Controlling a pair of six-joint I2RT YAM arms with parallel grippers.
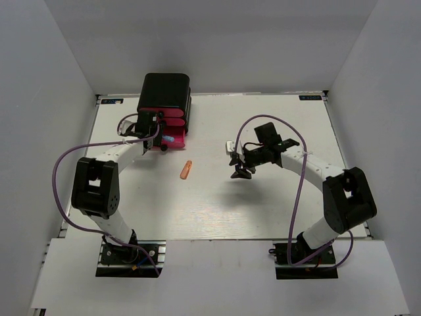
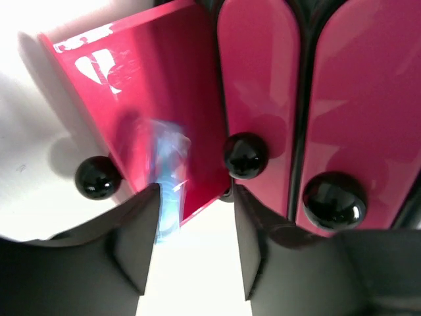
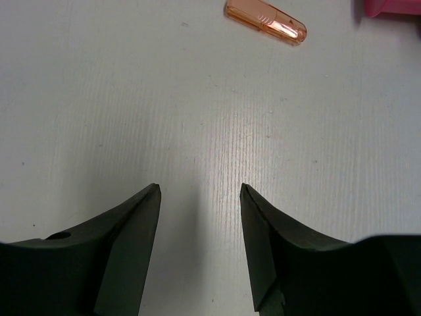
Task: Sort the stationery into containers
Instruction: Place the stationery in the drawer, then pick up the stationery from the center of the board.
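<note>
**Both grippers open, one piece in the pulled-out drawer**

The right gripper (image 1: 240,170) hangs over the bare table (image 1: 263,210), in its middle-right part. Its jaws stand apart and nothing is between them. The wrist view shows only table surface below the fingers (image 3: 125,243). The orange piece (image 1: 187,170) lies flat on the table to the left of this gripper, apart from it, about midway between the two arms.

Farther away, the left gripper (image 1: 155,136) is at the front of the cabinet (image 1: 164,92), at the open drawer (image 2: 164,85). Its jaws are also apart and they grip nothing. The light blue piece (image 2: 170,178) is in this drawer, just beside one finger. It is blurred, so it cannot be told if the two touch. The other two drawers (image 2: 260,79) are shut, each with a black knob (image 2: 245,155). The cabinet stands at the far left of the table.
</note>
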